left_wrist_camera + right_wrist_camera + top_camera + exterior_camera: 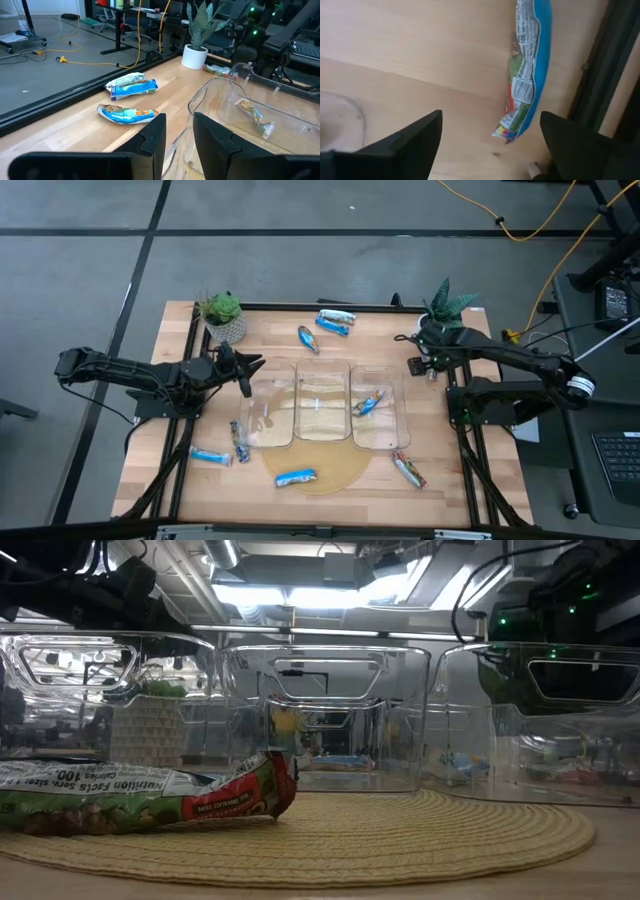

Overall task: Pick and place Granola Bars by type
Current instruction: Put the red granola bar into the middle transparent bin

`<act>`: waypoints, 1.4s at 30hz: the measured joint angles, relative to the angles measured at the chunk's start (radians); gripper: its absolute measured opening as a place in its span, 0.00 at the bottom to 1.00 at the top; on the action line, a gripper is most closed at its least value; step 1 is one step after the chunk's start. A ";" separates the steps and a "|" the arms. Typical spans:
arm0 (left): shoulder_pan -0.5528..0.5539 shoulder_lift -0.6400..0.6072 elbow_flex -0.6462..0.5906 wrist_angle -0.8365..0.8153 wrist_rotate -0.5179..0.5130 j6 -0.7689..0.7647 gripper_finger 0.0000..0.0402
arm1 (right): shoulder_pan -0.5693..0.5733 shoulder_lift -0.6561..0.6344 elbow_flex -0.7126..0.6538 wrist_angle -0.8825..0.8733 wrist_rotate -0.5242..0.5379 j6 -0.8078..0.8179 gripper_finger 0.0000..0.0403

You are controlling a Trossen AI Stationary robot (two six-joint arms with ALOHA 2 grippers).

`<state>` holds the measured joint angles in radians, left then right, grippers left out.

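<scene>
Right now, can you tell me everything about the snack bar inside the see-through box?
The granola bar is small, in a shiny crinkly blue-and-white wrapper. It lies slanted on the floor of the right-hand clear bin, alone in there. The left wrist view shows it through the clear wall, with a pale oat picture on the wrapper and a sealed flat end. No tool touches it.
</scene>
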<state>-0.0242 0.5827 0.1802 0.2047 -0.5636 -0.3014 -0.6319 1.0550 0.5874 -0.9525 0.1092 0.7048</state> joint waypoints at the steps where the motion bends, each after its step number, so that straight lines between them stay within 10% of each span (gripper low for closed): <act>1: 0.000 0.000 0.000 0.000 0.000 0.000 0.23 | 0.000 0.001 -0.008 0.006 0.003 0.005 0.82; 18: 0.000 0.000 0.000 0.000 0.000 0.000 0.23 | 0.000 0.118 -0.117 0.140 0.031 0.050 0.68; 42: 0.000 0.000 0.000 0.000 0.000 -0.002 0.22 | 0.000 0.156 -0.117 0.184 0.057 0.018 0.15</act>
<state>-0.0246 0.5827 0.1799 0.2047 -0.5636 -0.3035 -0.6316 1.2110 0.4706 -0.7681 0.1662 0.7223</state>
